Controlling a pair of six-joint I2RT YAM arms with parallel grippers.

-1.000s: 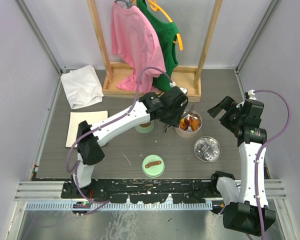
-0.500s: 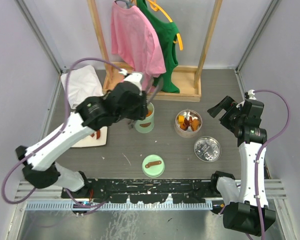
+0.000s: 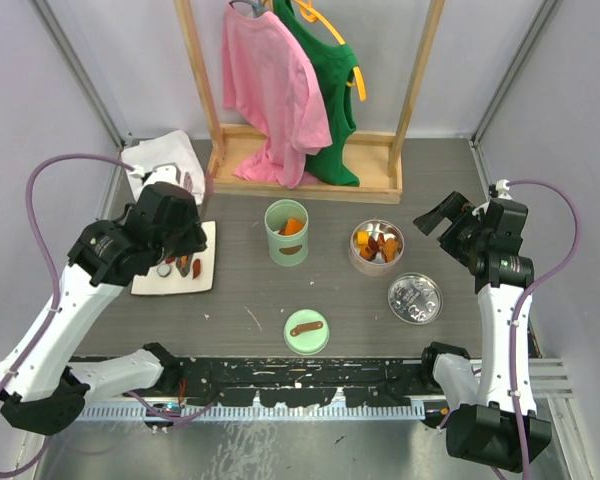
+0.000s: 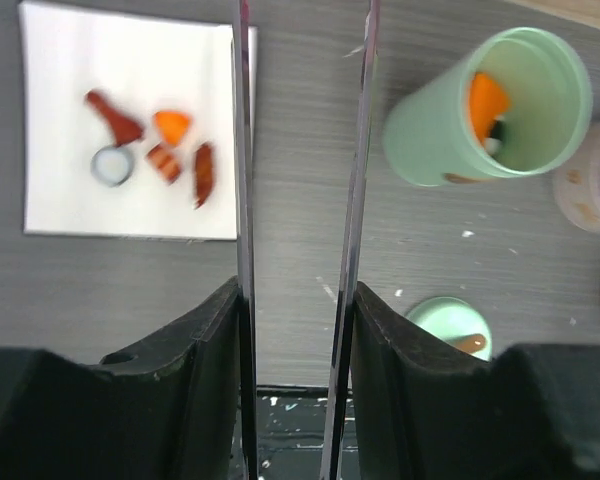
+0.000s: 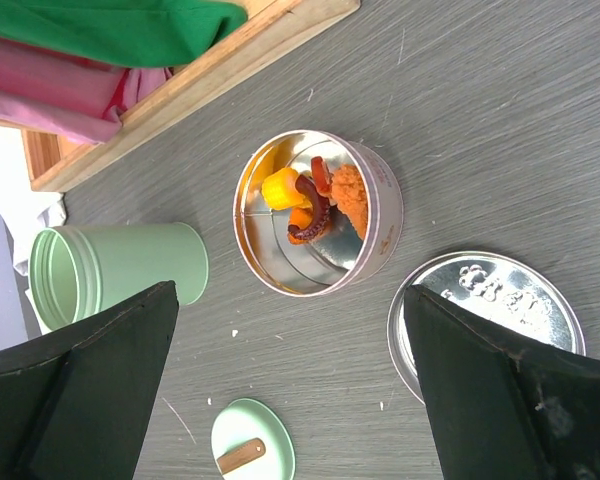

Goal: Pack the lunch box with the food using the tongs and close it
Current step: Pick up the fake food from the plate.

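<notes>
Tongs (image 4: pixel 243 150) sit clamped in the left gripper (image 4: pixel 296 305). Its fingers (image 4: pixel 205 335) press on the two thin arms from outside. The arms run up the wrist view almost parallel, with a gap between them, and their tips leave the frame at the top.

In the top view we see this gripper hanging at middle left over a white sheet (image 4: pixel 70 60). On the sheet, at the upper left of the wrist view, lies some of the food (image 4: pixel 160 150): orange, red and brown bits beside a small pale ring (image 4: pixel 111 166).

A white cloth (image 3: pixel 160 175) lies above the sheet at upper left of the top view. At top centre a wooden rack (image 3: pixel 310 185) carries a pink shirt (image 3: pixel 270 90) and a green shirt (image 3: pixel 330 100).

A green cup (image 3: pixel 286 245) stands upright and open at the centre, with an orange bit of food inside. Its green lid (image 3: pixel 306 331) lies lower down, apart from it, with the wooden handle up.

Right of centre we find an open tin (image 3: pixel 373 271) holding more food, with the tin lid (image 3: pixel 415 298) flat just beside it at lower right.

At the right, the right gripper (image 5: pixel 288 297) hangs above the table with its jaws spread wide, grasping nothing.
</notes>
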